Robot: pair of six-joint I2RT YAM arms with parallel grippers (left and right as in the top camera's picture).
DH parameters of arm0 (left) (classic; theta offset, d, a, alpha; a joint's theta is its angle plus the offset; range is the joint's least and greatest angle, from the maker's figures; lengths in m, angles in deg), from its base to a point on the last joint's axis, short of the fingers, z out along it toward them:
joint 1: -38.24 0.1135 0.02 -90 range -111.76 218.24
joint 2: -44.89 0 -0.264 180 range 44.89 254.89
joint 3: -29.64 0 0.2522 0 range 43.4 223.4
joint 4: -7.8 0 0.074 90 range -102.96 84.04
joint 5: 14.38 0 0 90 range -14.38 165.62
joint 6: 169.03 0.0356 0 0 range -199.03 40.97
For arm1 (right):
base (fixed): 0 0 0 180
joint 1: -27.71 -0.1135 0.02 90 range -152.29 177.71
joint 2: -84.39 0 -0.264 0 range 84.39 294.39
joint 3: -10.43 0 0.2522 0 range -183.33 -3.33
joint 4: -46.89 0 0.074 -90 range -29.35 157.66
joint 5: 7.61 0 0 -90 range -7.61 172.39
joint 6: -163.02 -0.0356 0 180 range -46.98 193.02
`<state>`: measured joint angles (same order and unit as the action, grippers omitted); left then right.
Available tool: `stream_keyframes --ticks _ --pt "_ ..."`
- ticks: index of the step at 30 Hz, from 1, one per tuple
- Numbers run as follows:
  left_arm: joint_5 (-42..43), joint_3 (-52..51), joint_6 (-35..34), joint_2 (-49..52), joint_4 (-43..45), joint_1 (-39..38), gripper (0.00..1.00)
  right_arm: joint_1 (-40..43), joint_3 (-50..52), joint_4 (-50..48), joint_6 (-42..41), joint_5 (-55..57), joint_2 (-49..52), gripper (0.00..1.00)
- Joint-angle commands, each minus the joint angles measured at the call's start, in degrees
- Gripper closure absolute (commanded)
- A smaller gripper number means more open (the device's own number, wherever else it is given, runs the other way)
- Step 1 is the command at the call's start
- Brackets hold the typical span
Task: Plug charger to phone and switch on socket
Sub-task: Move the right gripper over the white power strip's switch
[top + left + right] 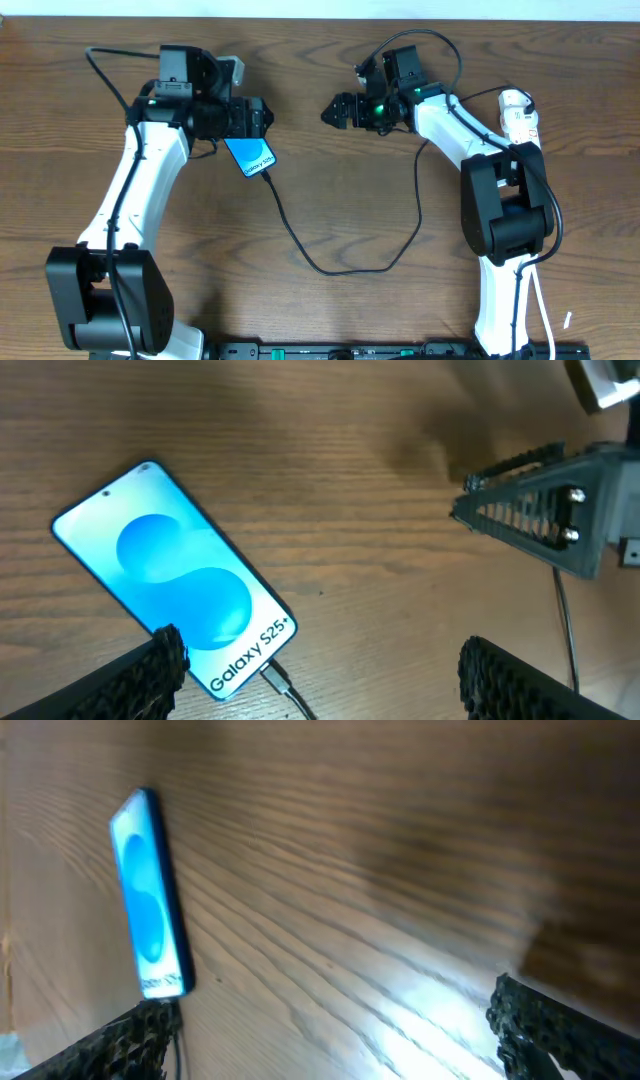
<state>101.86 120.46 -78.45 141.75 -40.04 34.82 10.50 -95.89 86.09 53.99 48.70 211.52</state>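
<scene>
Table [230,290]: bare wood between phone [252,155], right hand [329,111].

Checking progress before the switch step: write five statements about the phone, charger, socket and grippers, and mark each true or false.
1. The charger has its plug tip at the bottom edge of the phone. True.
2. The phone's screen is dark. False: it glows blue with white text.
3. The left gripper and the right gripper both stand open and hold nothing. True.
4. The socket lies right beside the phone. False: it is at the far side of the table, next to the right arm.
5. The charger runs in a straight line. False: it curves down from the phone and loops back up towards the right arm.
</scene>
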Motion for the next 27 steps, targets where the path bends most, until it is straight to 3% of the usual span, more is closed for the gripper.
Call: stream_keyframes --ticks 1,8,15,27 --pt "-2.7 -0.2 2.4 -1.2 -0.1 -0.3 0.11 1.0 -1.8 2.7 0.3 4.2 -2.2 0.01" --pt "-3.0 -0.2 2.4 -1.2 0.1 -0.3 0.11 1.6 -4.2 9.1 0.9 15.6 -8.3 0.01" --pt "-3.0 -0.2 2.4 -1.2 0.2 -0.3 0.11 5.0 -4.2 11.6 0.9 18.4 -16.0 0.01" --pt "-3.0 -0.2 2.4 -1.2 1.9 -0.3 0.11 20.3 -4.2 17.2 1.2 19.3 -21.4 0.01"
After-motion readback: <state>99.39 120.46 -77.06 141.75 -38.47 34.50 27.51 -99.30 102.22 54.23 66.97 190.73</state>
